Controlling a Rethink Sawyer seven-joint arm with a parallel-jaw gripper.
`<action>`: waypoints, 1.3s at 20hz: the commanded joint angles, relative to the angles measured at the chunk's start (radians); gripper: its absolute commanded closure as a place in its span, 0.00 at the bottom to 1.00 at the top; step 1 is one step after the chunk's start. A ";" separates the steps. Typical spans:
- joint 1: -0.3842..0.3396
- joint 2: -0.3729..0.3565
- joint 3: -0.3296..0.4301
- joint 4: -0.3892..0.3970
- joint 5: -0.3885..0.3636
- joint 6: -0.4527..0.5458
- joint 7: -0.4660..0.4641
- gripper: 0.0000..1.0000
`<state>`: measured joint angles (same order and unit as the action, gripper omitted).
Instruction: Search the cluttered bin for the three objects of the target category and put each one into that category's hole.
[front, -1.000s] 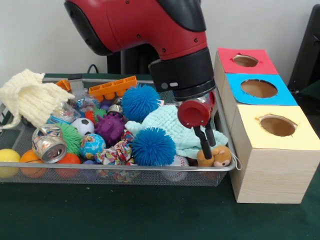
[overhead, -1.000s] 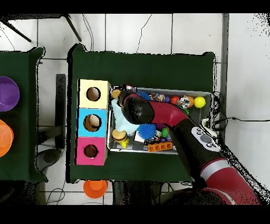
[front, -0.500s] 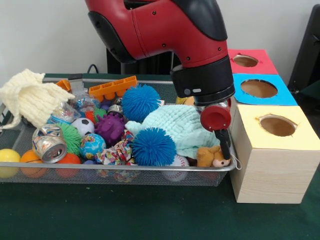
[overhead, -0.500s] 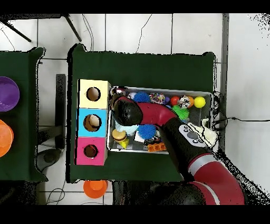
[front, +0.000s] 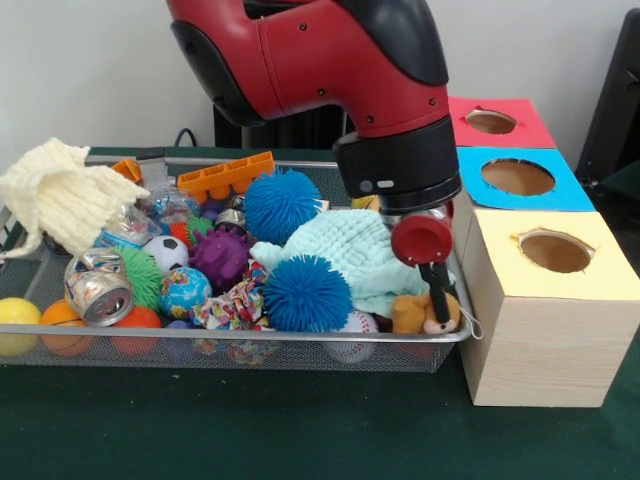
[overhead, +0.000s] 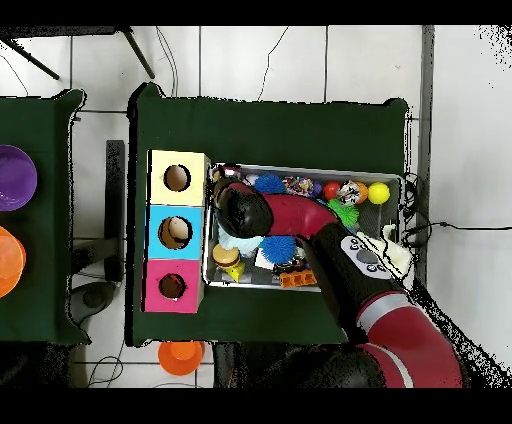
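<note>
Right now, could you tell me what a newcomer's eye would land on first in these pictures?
The big red and black arm dominates, reaching down so its end effector hangs just above a small brown plush toy in the bin's corner nearest the boxes. Below it, the mesh bin overflows with toys, notably two spiky blue balls. Beside the bin stand three boxes with holes, topped yellow, blue and red.

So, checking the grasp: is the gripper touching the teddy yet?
Cannot tell. In the front view the gripper overlaps the teddy, with neither contact nor gap plain; overhead, the arm hides both.
</note>
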<state>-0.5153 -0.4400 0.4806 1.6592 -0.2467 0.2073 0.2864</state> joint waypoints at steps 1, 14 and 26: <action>0.011 0.021 -0.078 -0.071 -0.060 -0.010 0.186 0.00; 0.099 0.032 -0.184 -0.122 -0.032 0.086 0.187 1.00; 0.025 -0.012 -0.084 -0.054 -0.019 0.042 0.174 1.00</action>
<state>-0.4303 -0.4418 0.3573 1.5970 -0.2469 0.2083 0.2864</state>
